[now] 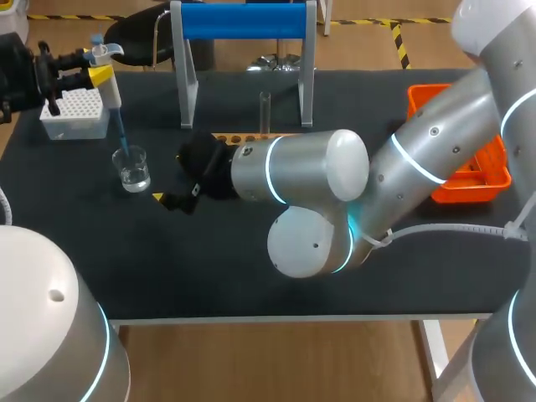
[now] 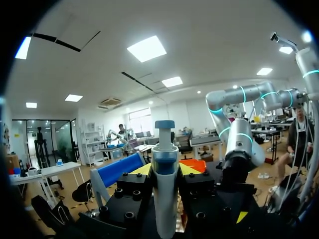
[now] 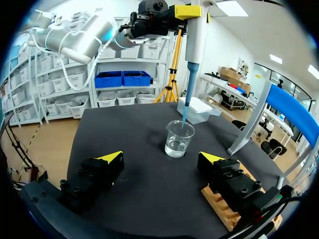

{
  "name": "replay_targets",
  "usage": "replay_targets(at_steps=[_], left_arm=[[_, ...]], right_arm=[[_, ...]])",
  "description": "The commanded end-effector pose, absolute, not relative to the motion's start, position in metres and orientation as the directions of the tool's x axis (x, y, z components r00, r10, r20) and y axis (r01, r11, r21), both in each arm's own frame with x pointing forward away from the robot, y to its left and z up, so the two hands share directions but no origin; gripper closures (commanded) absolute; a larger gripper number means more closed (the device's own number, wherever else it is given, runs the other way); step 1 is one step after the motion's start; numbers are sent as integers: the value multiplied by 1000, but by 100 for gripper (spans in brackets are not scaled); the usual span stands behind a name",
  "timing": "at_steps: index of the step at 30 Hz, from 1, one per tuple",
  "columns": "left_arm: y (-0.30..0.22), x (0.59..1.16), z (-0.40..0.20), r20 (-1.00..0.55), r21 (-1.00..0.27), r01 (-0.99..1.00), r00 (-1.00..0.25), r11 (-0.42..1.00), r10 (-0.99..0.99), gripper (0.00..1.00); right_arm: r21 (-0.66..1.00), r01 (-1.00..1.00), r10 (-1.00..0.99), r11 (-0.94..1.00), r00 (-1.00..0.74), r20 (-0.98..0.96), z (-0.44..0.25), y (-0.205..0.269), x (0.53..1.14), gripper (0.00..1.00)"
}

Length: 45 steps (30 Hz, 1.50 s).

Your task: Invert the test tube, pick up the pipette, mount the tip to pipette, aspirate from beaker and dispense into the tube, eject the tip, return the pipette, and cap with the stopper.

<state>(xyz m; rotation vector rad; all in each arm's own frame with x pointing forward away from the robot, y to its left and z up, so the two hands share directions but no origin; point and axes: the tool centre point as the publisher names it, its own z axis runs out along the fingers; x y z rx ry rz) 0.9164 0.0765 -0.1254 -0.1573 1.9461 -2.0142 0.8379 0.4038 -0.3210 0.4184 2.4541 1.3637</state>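
Note:
My left gripper (image 1: 94,74) is shut on the white pipette (image 1: 107,90), seen between its yellow tips in the left wrist view (image 2: 165,172). The pipette's blue tip (image 1: 122,138) dips into the glass beaker (image 1: 133,168), which holds a little clear liquid. My right gripper (image 1: 177,198) hangs open and empty just right of the beaker. In the right wrist view the beaker (image 3: 178,139) stands ahead of the right gripper (image 3: 160,162), and the pipette (image 3: 195,37) comes down into it. A clear test tube (image 1: 265,111) stands upright in the wooden rack (image 1: 237,137).
A white tip box (image 1: 74,113) sits at the far left behind the beaker. A blue-topped stand (image 1: 243,22) rises at the back centre. An orange basket (image 1: 463,185) sits at the right. The wooden rack (image 3: 220,203) lies under my right finger.

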Motion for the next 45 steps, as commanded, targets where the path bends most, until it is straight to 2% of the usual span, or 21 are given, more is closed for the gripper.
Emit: replay_targets(at_steps=[1, 45], left_arm=[[78, 917, -131, -159, -985, 171, -939, -11, -304, 100], [83, 937, -176, -58, -996, 77, -950, -50, -305, 100]], right_arm=[[857, 106, 393, 505, -912, -119, -322, 404, 838, 0], [857, 106, 393, 505, -912, -119, -322, 404, 838, 0]])
